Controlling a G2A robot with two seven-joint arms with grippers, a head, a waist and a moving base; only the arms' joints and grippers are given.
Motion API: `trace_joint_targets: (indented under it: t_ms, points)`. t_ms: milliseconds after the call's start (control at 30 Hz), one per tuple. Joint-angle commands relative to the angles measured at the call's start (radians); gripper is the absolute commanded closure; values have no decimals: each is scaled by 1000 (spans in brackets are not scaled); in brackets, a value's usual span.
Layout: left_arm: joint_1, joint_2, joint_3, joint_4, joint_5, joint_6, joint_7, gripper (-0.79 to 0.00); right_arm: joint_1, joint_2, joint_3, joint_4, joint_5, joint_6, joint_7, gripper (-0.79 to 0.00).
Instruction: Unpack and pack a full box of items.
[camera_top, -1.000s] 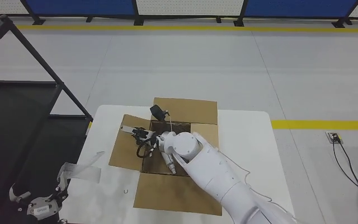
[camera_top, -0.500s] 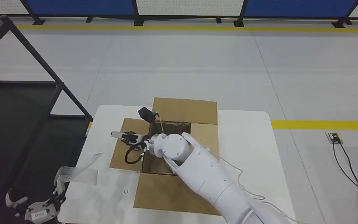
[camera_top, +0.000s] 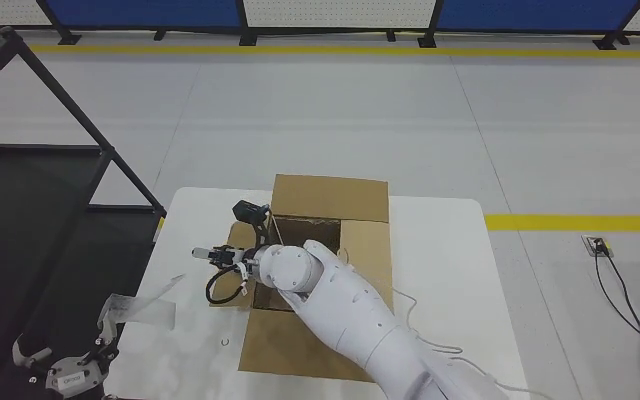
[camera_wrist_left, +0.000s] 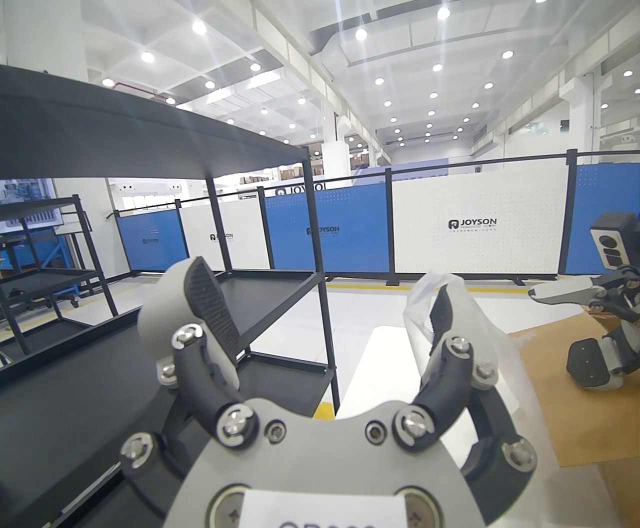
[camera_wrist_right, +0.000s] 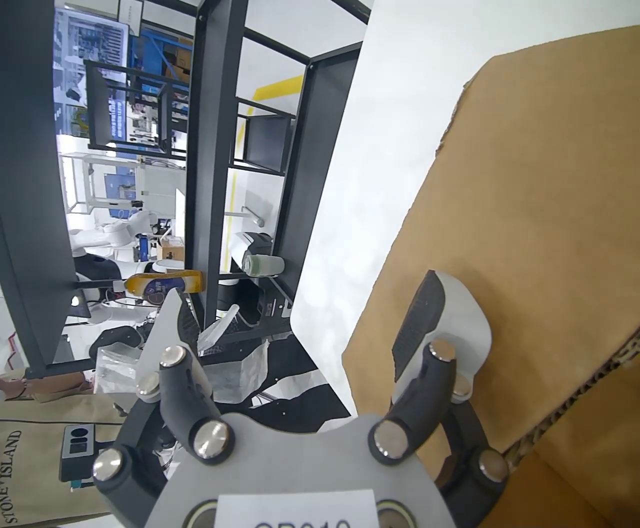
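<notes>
An open cardboard box (camera_top: 331, 197) stands on the white table (camera_top: 445, 260) with its flaps spread. My right gripper (camera_top: 210, 254) hangs open over the box's left flap (camera_wrist_right: 525, 225), one finger (camera_wrist_right: 425, 320) above the cardboard and nothing between the two. My left gripper (camera_top: 75, 372) sits low off the table's left front corner, also open (camera_wrist_left: 320, 285). A clear plastic bag (camera_top: 140, 305) hangs on the right finger of my left gripper. The right gripper (camera_wrist_left: 595, 325) is seen farther off above the flap.
A black metal shelf rack (camera_top: 60, 230) stands close along the table's left side (camera_wrist_left: 260, 295). A small hook (camera_top: 228, 343) lies on the table in front of the left flap. A person in a beige shirt stands in the background.
The right arm has moved a little further left over the left flap, toward its outer edge. The left gripper has shifted only slightly.
</notes>
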Motion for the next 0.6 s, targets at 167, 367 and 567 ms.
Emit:
trace_joint_targets:
  t_ms: [167,367,567]
  points:
    - [-8,-3,-2,7,16,-20,-12,-785,29,-17,28,56,24,-36,33,-785]
    - [-7,-4,-2,-10,38,-48,2,-785,47,4,83,72,57,-156,82,-785]
    - [11,-5,-13,-62,50,-81,46,-785,38,59,159,56,80,-304,127,-785]
